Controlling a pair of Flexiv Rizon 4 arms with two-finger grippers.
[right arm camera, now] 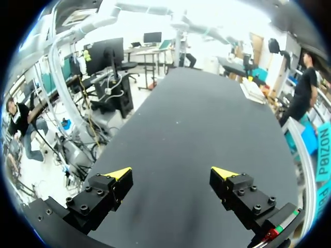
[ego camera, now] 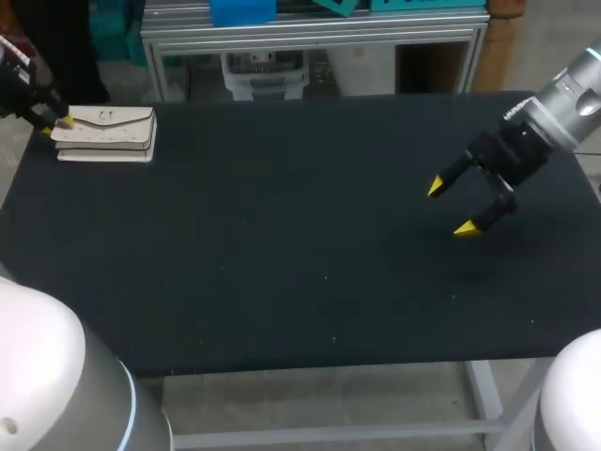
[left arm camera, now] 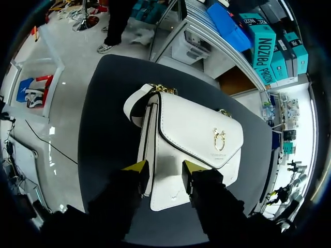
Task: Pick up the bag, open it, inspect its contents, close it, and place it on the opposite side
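Locating the bag: we find the white bag [ego camera: 105, 132] lying flat in the far left corner of the bench [ego camera: 282, 272], with its flap and gold clasp facing up.
Long axis: it runs left to right along the far edge.
Left tool: the left tool [left arm camera: 164, 168] meets the bag at its left end, in line with that axis. Its yellow tips stand narrow, one against the side panel and one on the flap, so we read it as gripping the bag.
Right tool: the right tool [ego camera: 453, 207] hangs over the right part of the bench, well apart from the bag, with its jaws wide and holding nothing.
Nearer arm: the left, by far.
Coming move, as we judge it: a lift by the left end, with the bag's free length pointing right.
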